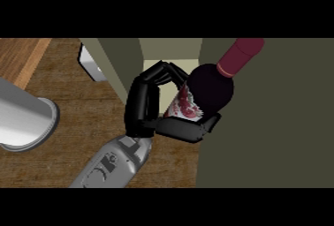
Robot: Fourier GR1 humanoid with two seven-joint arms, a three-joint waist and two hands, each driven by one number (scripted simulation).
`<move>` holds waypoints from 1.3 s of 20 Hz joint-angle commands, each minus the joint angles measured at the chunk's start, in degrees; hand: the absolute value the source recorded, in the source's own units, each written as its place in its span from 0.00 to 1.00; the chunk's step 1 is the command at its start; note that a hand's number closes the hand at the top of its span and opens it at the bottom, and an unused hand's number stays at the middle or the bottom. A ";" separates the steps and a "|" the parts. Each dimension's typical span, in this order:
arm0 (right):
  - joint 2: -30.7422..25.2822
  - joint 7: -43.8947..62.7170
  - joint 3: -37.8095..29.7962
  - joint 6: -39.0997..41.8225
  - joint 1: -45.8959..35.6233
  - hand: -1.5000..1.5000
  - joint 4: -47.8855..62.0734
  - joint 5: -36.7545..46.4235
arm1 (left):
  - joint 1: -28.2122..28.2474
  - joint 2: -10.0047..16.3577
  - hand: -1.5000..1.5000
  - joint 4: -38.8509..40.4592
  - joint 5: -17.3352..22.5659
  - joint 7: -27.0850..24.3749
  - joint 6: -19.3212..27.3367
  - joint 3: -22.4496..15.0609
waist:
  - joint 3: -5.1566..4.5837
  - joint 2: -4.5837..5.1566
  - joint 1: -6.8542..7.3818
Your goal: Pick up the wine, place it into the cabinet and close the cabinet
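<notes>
The left hand (179, 129) is wrapped around the wine bottle (214, 90). Its black fingers (145, 95) arch up over the far side of the glass, and the thumb tucks under the near side, so the bottle is clasped between them. The red-and-white label (187, 107) peeks out from inside the grip. The bottle tilts away from the hand, with its maroon-capped neck pointing up and to the right. Its dark body lies against the cabinet (274, 123) just right of the hand, at the opening beyond the fingertips. An olive panel (120, 62) stands just left of the fingers. A grey cylinder (26, 114) sits well to the left over the wooden counter (78, 92).
</notes>
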 commanded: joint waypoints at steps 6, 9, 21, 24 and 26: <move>0.05 1.62 -0.39 0.10 2.08 0.00 -6.23 -4.43 | 0.21 -0.02 1.00 9.65 8.80 -12.03 2.67 -1.42 | -0.03 0.07 -0.16; -0.25 0.93 -1.62 0.40 1.93 0.00 -4.77 -5.67 | 0.70 -0.02 1.00 7.04 11.35 -12.47 6.63 -4.99 | -0.01 0.00 0.00; -0.23 2.97 -0.88 -0.35 0.83 0.00 -5.84 -4.97 | 0.28 -0.02 1.00 20.78 8.50 -20.61 -1.08 1.57 | -0.02 0.03 0.21; -1.37 7.11 -0.57 -2.26 -3.42 0.00 -7.03 -4.46 | 1.64 -0.02 1.00 21.97 8.94 -24.38 0.71 -0.20 | -0.05 0.02 0.17; -2.81 8.87 -3.63 -2.59 -4.33 0.00 -6.85 -7.37 | 0.54 1.03 1.00 18.53 6.66 -18.72 0.86 1.57 | -0.03 -0.11 0.54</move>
